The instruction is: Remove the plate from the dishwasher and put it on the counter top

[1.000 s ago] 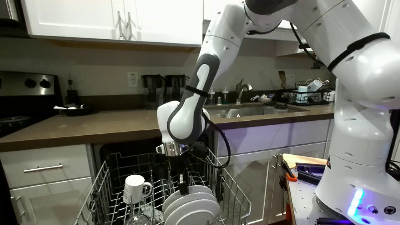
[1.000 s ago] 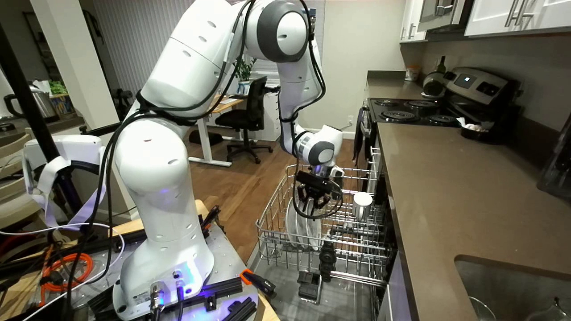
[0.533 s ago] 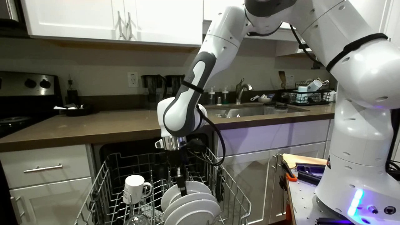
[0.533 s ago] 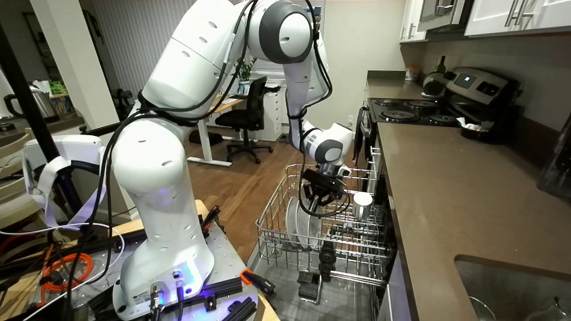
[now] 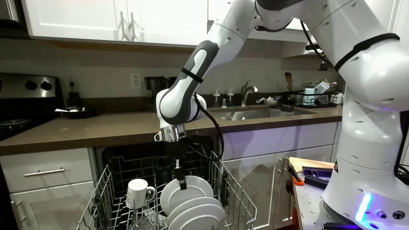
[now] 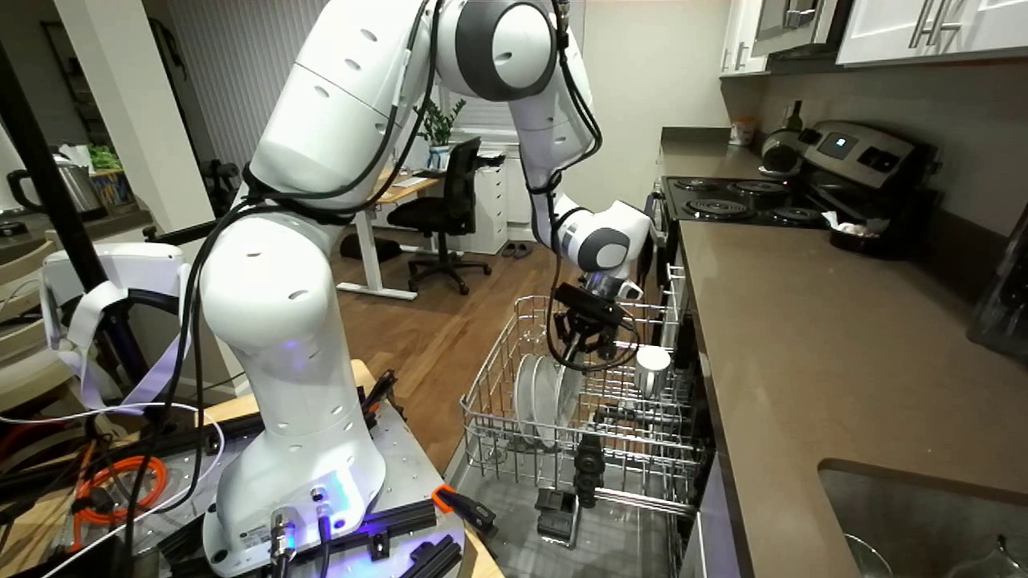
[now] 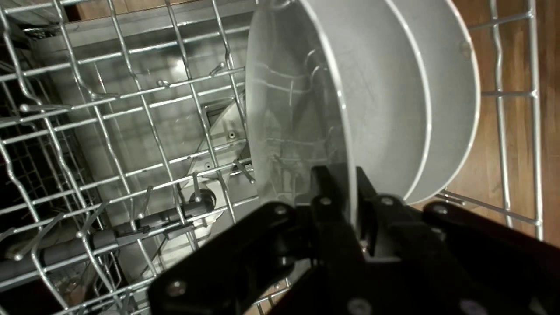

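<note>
The pincer (image 7: pixel 343 177) is clamped across the rim of a white plate (image 5: pixel 195 189), the edge running between its jaws in the wrist view. The long brown-grey counter (image 6: pixel 803 321) stretches across behind, and beneath it the dishwasher (image 5: pixel 127 148) stands open, dark inside. A white robot arm (image 6: pixel 261 321) arches over and reaches down to the pale wire rack (image 7: pixel 534 94), which is drawn out in front. The plate is in that rack, below the counter's edge, its top tilted away from two other plates (image 5: pixel 198 219) standing close together beside it. I cannot tell whether its lower edge touches the rack. A white mug (image 5: pixel 136 194) sits in the rack, apart from the plate, its handle toward the plates in an exterior view. Just below the mug there, part of a clear glass (image 5: pixel 140 225) shows at the bottom edge.
</note>
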### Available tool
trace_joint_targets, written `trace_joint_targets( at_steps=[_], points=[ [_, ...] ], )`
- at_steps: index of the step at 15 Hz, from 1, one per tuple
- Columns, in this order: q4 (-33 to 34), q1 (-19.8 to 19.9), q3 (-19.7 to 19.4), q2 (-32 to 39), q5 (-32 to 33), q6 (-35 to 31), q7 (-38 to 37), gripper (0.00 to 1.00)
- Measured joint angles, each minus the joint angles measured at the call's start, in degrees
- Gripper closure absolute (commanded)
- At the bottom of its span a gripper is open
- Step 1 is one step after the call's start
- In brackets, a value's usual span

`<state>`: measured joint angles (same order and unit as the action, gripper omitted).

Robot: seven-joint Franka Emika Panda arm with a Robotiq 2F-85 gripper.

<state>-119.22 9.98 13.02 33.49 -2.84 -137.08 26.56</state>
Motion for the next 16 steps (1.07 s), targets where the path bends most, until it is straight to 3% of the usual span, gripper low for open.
trace_joint_targets(
  at_steps=[8, 9, 10, 12, 16],
  points=[
    [-0.13, -1.81, -0.44, -6.18, -1.72, 3.29, -0.08, 0.96],
    [-0.20, -2.27, -0.65, -6.92, -1.72, 3.30, -0.10, 0.91],
    [-0.24, -2.71, -0.86, -7.53, -1.72, 3.30, -0.10, 0.64],
    [-0.29, -3.52, -1.30, -8.33, -1.72, 3.30, -0.14, 0.60],
    [-0.45, -4.58, -2.26, -8.12, -1.72, 3.30, -0.15, 0.37]
  ],
)
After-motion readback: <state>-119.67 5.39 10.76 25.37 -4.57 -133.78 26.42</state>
